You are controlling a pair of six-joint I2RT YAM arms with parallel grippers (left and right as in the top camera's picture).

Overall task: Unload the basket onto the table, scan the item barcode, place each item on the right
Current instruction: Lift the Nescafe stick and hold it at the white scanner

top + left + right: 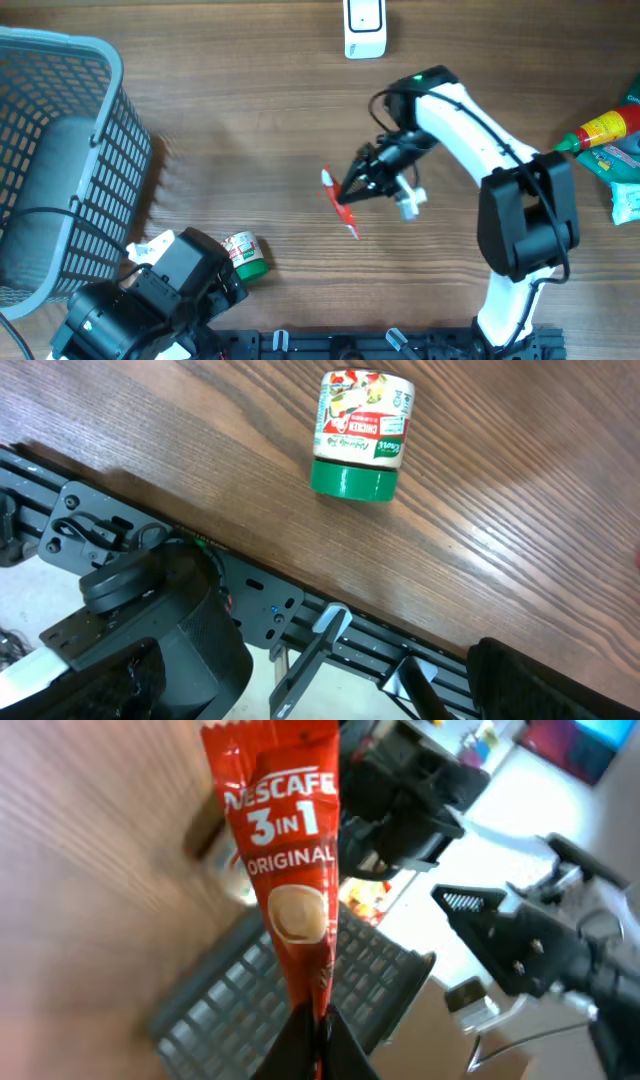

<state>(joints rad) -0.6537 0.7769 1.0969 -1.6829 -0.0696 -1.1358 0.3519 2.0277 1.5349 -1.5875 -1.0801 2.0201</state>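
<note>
- Red, narrow foil sachet printed "Nescafé 3 in 1 Original" (288, 870) is the item to scan. It sits near the middle of the brown wood-grain worktop (250, 120), held near its middle and, as far as I can judge, lifted clear of the wood.
- The right claw (358, 188) is closed tight near the sachet's middle. In its wrist view the dark fingertips (300, 1045) meet across the sachet, and part of the stick juts out free beyond them.
- The left claw (205, 268) stands wide with nothing in it, near the front left corner. A small jar with a green lid and a picture label (360, 435) lies on its side just beside it, not touching.
- A white boxy device (365, 28) at the far edge is probably the scanner. The sachet is well apart from it.
- Step in hand: the item is gripped, but presenting it to the scanner is not yet done. No barcode shows in any view.
- The next move calls for carrying the sachet to the white device and turning the wrist until the barcode faces it. A thin stick held near its middle may droop, so a slow, steady approach suits.
- A grey plastic lattice basket (70, 150) waits on the left.
</note>
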